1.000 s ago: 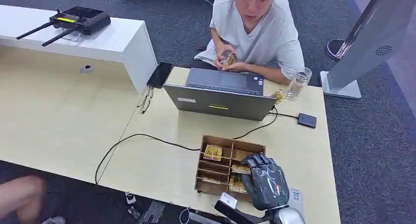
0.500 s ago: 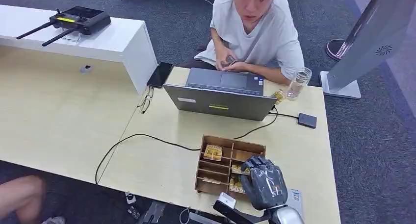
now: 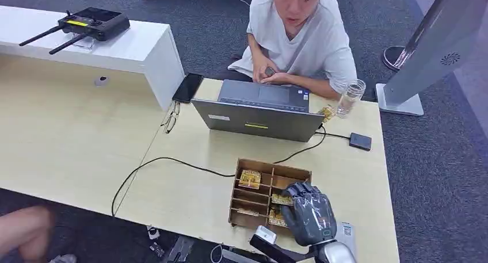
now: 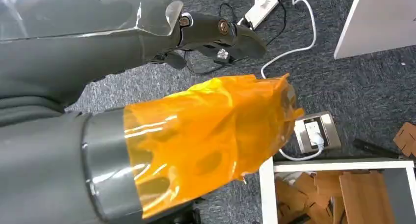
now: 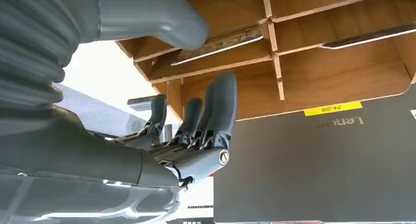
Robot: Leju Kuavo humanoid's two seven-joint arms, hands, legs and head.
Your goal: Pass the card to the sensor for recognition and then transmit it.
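Cards (image 3: 277, 216) in the wooden tray (image 3: 244, 189); right hand (image 3: 308, 212) slightly lower than before, fingers seemingly spread.

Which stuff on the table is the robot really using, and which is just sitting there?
For the job:
right hand, reaching into the box
wooden box holding cards
small black box on a cable, maybe the sensor

Just lying about:
laptop
glass
glasses
phone
remote controller
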